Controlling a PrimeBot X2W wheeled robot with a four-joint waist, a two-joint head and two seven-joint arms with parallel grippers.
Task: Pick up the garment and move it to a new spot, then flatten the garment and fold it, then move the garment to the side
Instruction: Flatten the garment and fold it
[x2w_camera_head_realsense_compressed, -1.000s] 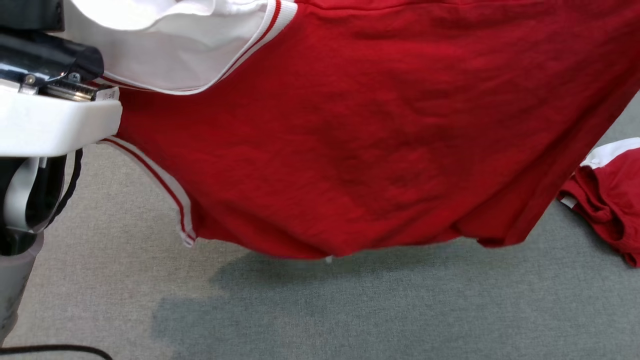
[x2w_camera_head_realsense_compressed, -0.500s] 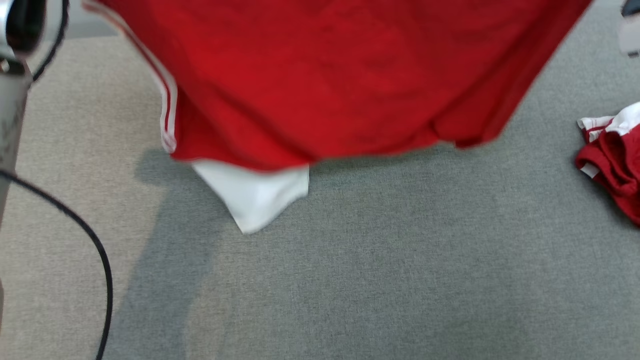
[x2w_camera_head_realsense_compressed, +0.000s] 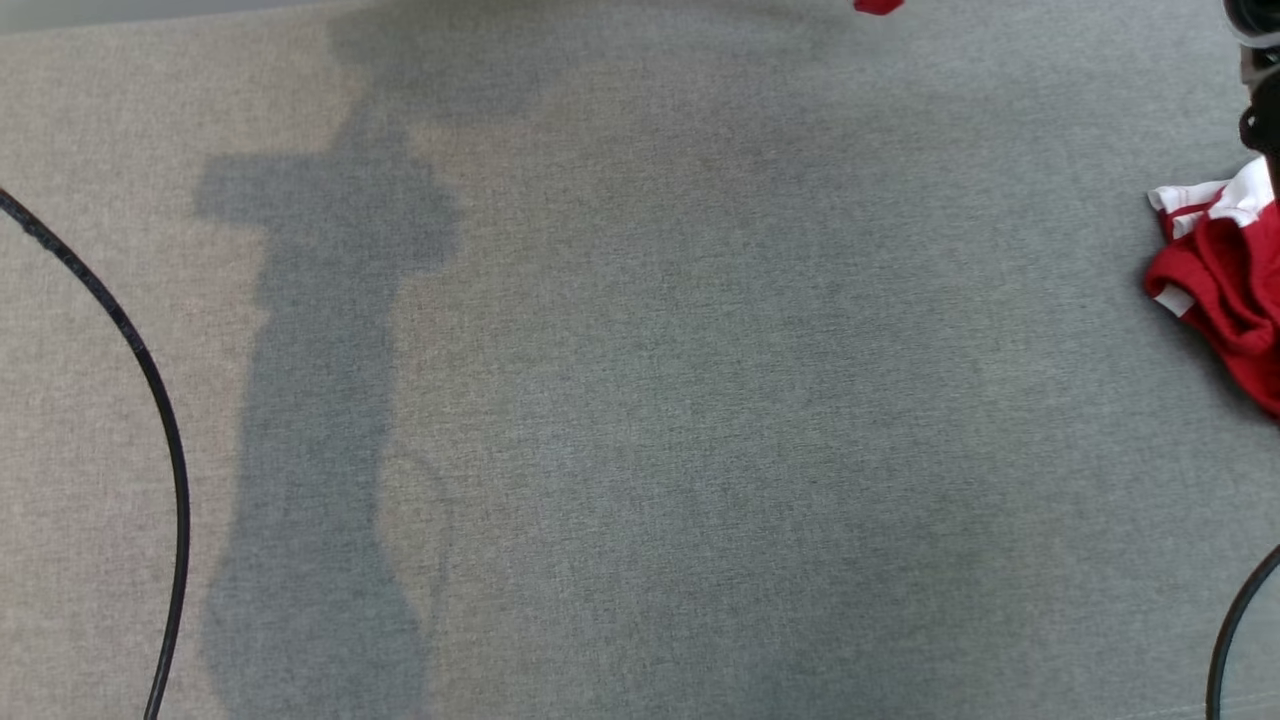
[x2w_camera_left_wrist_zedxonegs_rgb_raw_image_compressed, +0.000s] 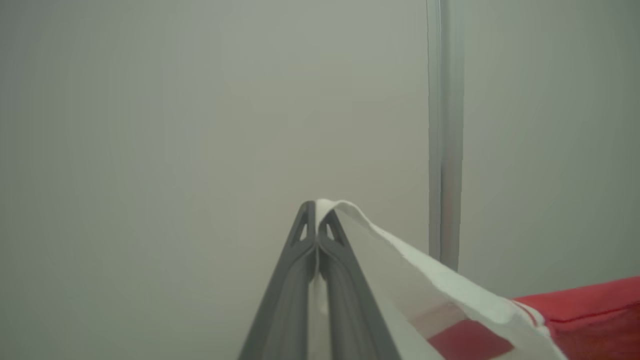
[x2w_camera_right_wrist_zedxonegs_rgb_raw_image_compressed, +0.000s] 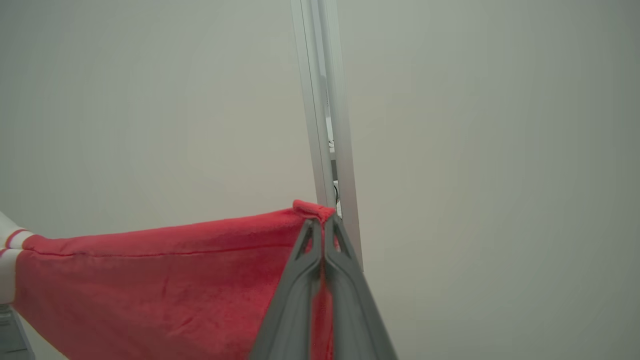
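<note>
Two sets of jaws: both clenched; the left jaws pinch a white sleeve edge and the right jaws a red hem corner of the red knit garment with white, stripe-trimmed sleeves (x2w_camera_right_wrist_zedxonegs_rgb_raw_image_compressed: 150, 280).
Garment position: stretched in the air between the arms; a red scrap (x2w_camera_head_realsense_compressed: 878, 6), likely its lowest tip, peeks in at 12 o'clock of the head view.
Why: probably held taut for carrying and for spreading flat on the grey woven surface (x2w_camera_head_realsense_compressed: 640, 450).
Hidden: garment's body cut off; crumpled red-and-white cloth (x2w_camera_head_realsense_compressed: 1225, 290) at 3 o'clock, half out of frame.

L end effector (x2w_camera_left_wrist_zedxonegs_rgb_raw_image_compressed: 316, 220): slim grey tapered fingers (x2w_camera_left_wrist_zedxonegs_rgb_raw_image_compressed: 292, 285).
</note>
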